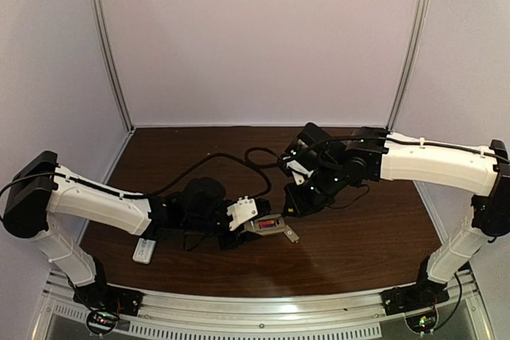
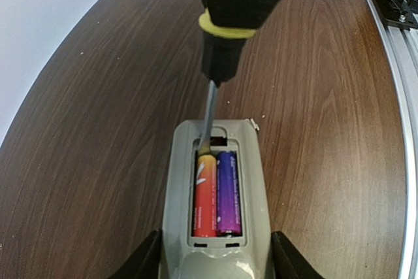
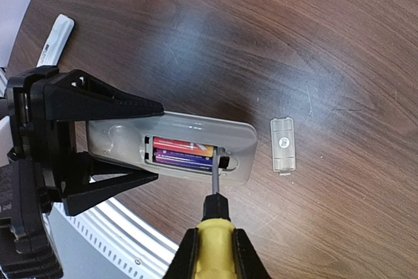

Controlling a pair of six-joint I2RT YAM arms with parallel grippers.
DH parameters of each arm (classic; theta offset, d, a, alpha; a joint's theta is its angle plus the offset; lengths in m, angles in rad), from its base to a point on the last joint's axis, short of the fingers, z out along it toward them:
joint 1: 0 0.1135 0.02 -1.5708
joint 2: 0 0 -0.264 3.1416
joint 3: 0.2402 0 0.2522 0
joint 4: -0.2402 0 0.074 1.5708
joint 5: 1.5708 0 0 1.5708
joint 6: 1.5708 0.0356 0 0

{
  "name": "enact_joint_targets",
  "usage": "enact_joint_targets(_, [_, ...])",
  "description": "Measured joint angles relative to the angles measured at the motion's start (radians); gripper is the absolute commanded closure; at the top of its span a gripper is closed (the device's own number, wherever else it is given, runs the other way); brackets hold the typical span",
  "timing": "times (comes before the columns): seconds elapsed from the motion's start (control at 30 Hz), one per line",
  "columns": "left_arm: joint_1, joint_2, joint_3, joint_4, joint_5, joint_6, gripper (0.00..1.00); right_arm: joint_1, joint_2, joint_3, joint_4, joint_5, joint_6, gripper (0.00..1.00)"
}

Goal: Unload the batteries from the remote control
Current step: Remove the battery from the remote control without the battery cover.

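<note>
The cover (image 3: 283, 145) is off. The left gripper (image 3: 151, 142) grips the remote (image 3: 196, 129), the right gripper (image 3: 215, 254) grips the screwdriver (image 3: 214, 208). Two batteries (image 2: 206, 194) are not out yet

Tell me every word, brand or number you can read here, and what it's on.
Nothing is legible.
Orange battery: faint print, blurred.
Purple battery: faint print, blurred.
Grey cover plate: round mark, too small to read.
</note>
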Motion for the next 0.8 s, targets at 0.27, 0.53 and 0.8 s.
enact_joint_targets(0.27, [0.0,0.0,0.0,-0.05,0.001,0.0,1.0,-0.004,-0.008,-0.076,0.088,-0.048,0.001,1.0])
enact_joint_targets(0.53, [-0.005,0.0,0.0,-0.049,0.006,0.0,1.0,-0.032,-0.082,-0.184,0.183,-0.111,0.011,1.0])
enact_joint_targets(0.8, [-0.005,0.0,0.0,-0.047,0.011,0.0,1.0,-0.055,-0.141,-0.278,0.277,-0.154,0.038,1.0])
